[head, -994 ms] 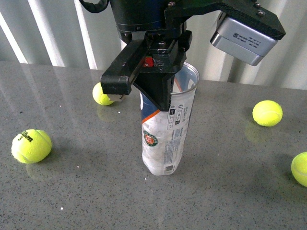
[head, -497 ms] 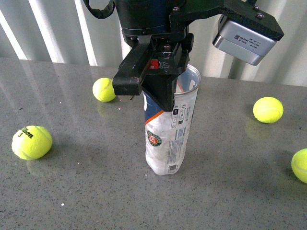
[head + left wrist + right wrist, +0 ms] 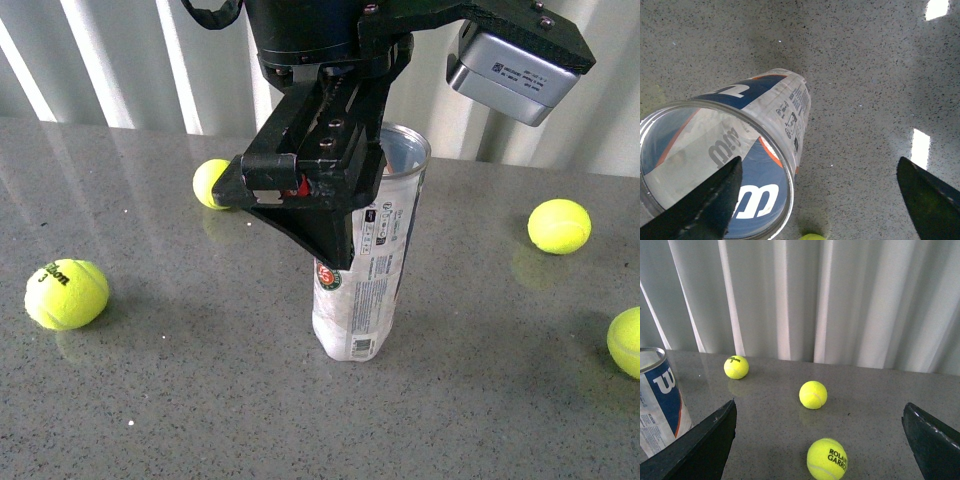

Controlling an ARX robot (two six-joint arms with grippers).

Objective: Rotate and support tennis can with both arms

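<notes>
Table (image 3: 150,400): grey speckled stone, white curtain (image 3: 840,300) behind it.

Arm (image 3: 310,40): bulky, black, coming down from the top of the front view, silver camera box (image 3: 515,72) on its side. Which arm this is, front view does not settle.

Can (image 3: 365,280): clear tube, standing on the table, leaning a little, open metal rim up. White label, navy band with white "W", orange edge, round emblem low on the front. It stands right under and behind that arm's gripper (image 3: 305,195), whose black fingers overlap its upper half; contact not clear from the front.

Left gripper (image 3: 815,200): fingers spread wide. One finger tip lies across the can's (image 3: 735,150) open mouth, the other well off to the side over bare table. Not pinching.

Right gripper (image 3: 820,440): fingers spread wide, nothing between them. Can (image 3: 660,400) just outside one finger.

Balls: three past the right gripper (image 3: 736,367) (image 3: 813,394) (image 3: 827,459), the nearest printed "ROLAND GARRO…". Front view shows four around the can (image 3: 66,294) (image 3: 208,184) (image 3: 558,226) (image 3: 625,342), all apart from it.
</notes>
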